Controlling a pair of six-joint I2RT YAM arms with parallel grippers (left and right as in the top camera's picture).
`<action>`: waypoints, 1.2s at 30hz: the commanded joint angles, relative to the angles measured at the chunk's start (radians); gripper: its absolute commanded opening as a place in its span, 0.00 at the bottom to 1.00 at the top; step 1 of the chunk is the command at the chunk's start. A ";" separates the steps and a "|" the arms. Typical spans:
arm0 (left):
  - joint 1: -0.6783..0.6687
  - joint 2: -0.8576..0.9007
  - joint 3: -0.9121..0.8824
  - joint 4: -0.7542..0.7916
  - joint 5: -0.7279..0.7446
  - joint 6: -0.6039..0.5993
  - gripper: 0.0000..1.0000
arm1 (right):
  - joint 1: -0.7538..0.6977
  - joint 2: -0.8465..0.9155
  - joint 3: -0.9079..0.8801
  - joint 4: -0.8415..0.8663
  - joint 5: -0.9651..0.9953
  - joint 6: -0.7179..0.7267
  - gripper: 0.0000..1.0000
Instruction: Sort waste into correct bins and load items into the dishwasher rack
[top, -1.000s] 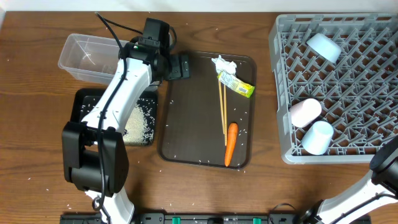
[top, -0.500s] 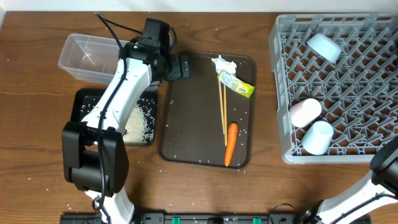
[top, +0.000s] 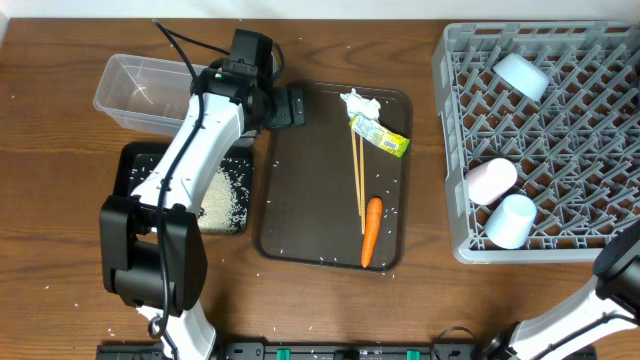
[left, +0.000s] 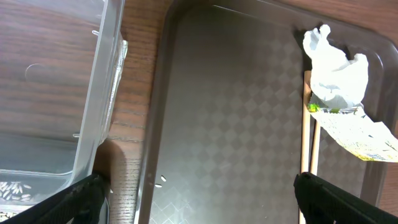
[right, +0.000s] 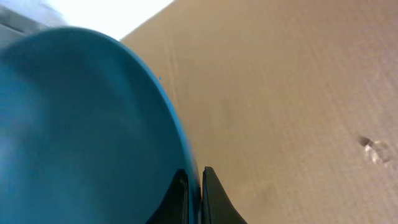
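Blue rim is pinched hard between the right jaws. The large blue round dish (right: 81, 124) is held edge-on by its lip, a grip judged to suit standing it on edge in a rack. A tan surface and a white and grey area are seen behind it. In the overhead view the right arm is cut off at the lower right corner, so the dish is taken to be carried outside the grey dishwasher rack (top: 560, 140) and not yet loaded.

The left jaws are spread wide and nothing is held in them. They are poised low over the upper left corner of the dark brown serving tray (left: 224, 112), just beside the clear tub (left: 56, 93). They are pointed toward the crumpled white tissue (left: 333, 71) and the yellow-green wrapper (left: 360, 134), which is judged to be a readiness to pick up waste.

Farther along that tray the wooden chopsticks (top: 358, 175) and the orange carrot (top: 371, 230) are laid lengthwise. White rice (top: 225, 195) is heaped in the black tray (top: 135, 165), with stray grains scattered on the wooden bench (top: 60, 250). The pale pink cup (top: 490, 180), the light-blue cup (top: 512, 220) and the small light-blue bowl (top: 522, 75) are already set in the rack.
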 joint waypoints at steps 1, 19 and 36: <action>0.000 0.005 -0.008 0.000 -0.013 0.006 0.98 | 0.062 0.025 -0.023 -0.068 -0.034 0.097 0.02; 0.000 0.005 -0.008 0.000 -0.013 0.006 0.98 | 0.386 0.006 -0.023 -0.180 0.037 0.163 0.75; 0.000 0.005 -0.008 0.000 -0.013 0.006 0.98 | 0.532 -0.179 -0.023 -0.459 -0.391 0.838 0.99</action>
